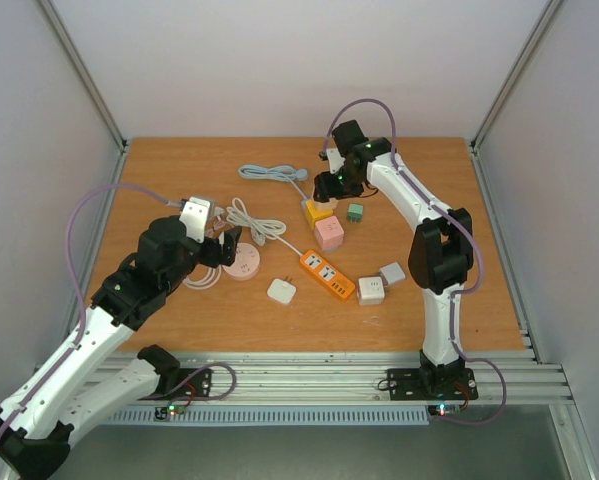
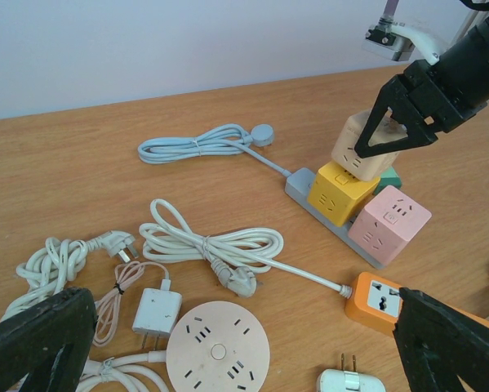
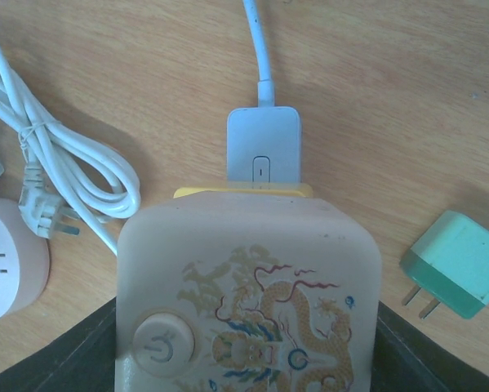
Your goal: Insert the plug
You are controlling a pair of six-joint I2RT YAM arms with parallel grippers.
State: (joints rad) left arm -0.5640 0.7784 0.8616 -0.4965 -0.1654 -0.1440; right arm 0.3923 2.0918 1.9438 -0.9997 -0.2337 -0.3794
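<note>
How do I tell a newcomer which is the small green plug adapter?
Start at the far middle of the table, where a grey power strip carries a yellow cube and a pink cube. Just right of the yellow cube, on bare wood, lies the green plug adapter. It is the only teal-green block there, unplugged, with its two flat prongs exposed.

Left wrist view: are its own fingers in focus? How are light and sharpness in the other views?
Left wrist view: the left gripper's fingers are dark blurs in the bottom corners; the round socket is sharp. Right wrist view: the beige cube fills the lower frame, its print readable. Top external view: even light, faint shadows on the table.
</note>
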